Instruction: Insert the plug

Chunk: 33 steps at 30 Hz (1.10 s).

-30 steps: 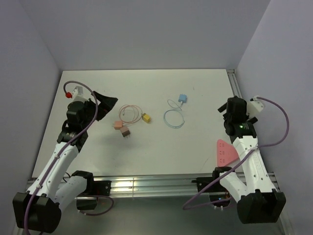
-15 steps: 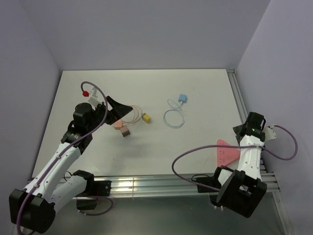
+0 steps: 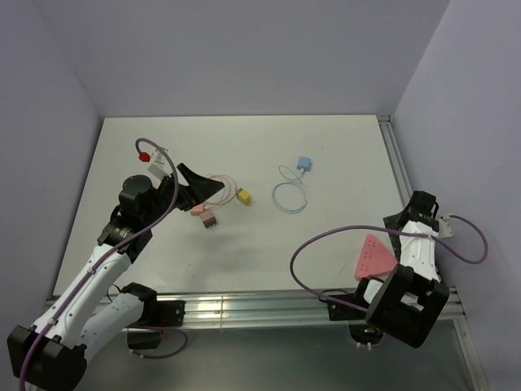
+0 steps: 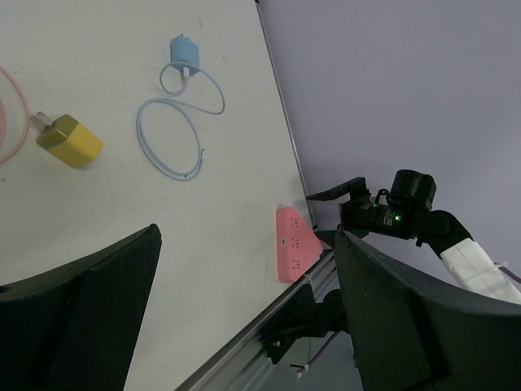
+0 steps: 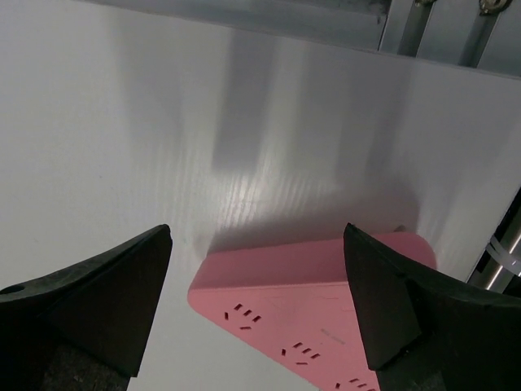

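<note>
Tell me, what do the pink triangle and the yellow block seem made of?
The pink triangle looks like smooth moulded plastic: even colour, rounded corners, neat socket slots. The yellow block seems hard plastic, slightly glossy, with a greyish, probably metal, stub at one end.

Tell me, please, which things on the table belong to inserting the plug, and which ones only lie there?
For the job:
- power strip
- pink plug and brown plug, nearest the left fingers, so the likely candidates

Probably lying about:
- yellow plug
- blue plug with its cable

Which plug is meant cannot be told for sure.
</note>
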### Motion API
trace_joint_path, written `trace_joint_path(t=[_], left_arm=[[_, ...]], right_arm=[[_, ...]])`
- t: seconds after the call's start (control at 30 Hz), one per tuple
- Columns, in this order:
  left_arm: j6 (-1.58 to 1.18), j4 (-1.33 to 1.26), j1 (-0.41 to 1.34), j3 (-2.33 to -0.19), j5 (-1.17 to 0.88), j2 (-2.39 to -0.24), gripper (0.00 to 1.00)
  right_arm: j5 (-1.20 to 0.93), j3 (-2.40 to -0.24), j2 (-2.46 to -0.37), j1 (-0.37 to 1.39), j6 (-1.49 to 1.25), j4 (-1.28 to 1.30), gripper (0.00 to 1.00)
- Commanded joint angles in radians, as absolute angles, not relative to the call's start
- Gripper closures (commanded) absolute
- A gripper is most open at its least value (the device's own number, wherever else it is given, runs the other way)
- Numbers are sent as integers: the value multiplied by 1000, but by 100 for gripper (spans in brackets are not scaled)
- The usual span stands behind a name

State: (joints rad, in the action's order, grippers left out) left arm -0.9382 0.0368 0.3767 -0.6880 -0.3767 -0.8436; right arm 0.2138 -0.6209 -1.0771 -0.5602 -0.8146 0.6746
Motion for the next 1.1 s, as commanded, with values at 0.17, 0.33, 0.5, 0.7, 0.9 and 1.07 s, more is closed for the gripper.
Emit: trace_joint_path(t=[0.17,0.33,0.5,0.7,0.9,1.07], left_arm=[[-946,48,382,-736,-357,-784,7],[-948,57,383,-735,-348,-781,7],[-940,71,383,-750,-342,-790,7],[-891,127,383,-788,-353,-805,7],[-859,143,388,-802,-387,-833,7],[-879,103,405,-796,-397,-842,8]], right_arm=[[199,-638,-1166,-304,-940,675,7],[167,-728,-1235,-77,-1078,670,7],[158,-859,-1318,109,-1060,647,7],[319,-1026,-1361,123,-910,782,6],[266,-821,-1102,-21,-917,808,6],[397,-773,-956,-219,-1006,1024,6]])
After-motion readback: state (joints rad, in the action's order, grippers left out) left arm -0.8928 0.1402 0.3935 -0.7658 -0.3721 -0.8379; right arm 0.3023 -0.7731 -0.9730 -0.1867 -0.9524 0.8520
